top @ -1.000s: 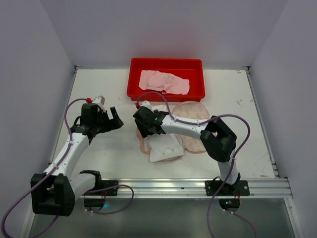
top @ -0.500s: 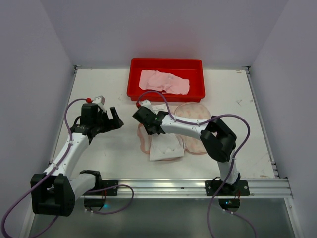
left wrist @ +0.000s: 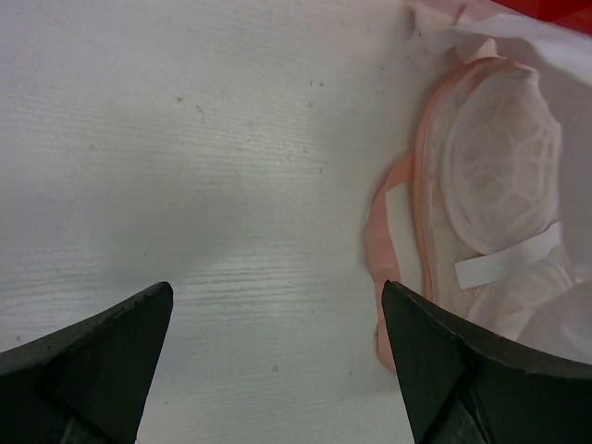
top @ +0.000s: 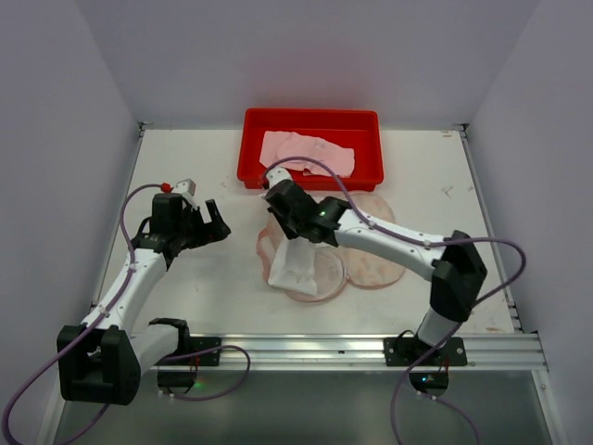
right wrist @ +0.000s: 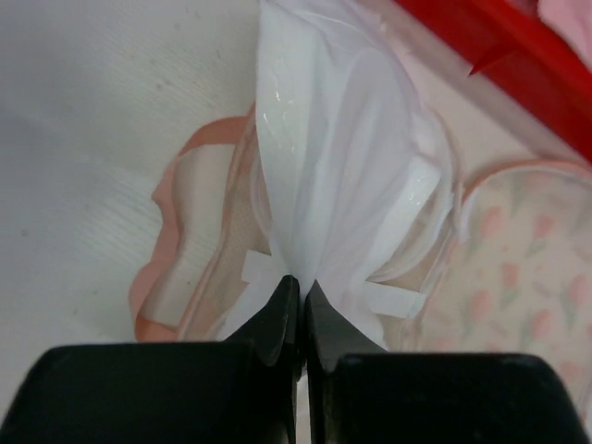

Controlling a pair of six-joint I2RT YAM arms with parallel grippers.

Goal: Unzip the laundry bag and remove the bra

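Observation:
The laundry bag (top: 375, 269) lies open in front of the red tray, its cream and pink print facing up on the right half (right wrist: 518, 268). My right gripper (top: 295, 237) (right wrist: 302, 282) is shut on a fold of white fabric, the bra (top: 292, 264) (right wrist: 342, 166). The fabric hangs from the fingers as a drawn-up peak over the bag's open left half (left wrist: 499, 166). My left gripper (top: 215, 222) (left wrist: 277, 287) hovers over bare table to the left of the bag, open and holding nothing.
The red tray (top: 310, 119) stands at the back with a pink cloth (top: 306, 153) in it, and its near wall (right wrist: 490, 46) is close behind the right gripper. A pink strap (left wrist: 379, 240) trails from the bag's left rim. White walls enclose the table.
The right jaws have shut on the white fabric and pulled it up and toward the tray, and that arm's elbow has swung out to the right. The left arm has stayed still.

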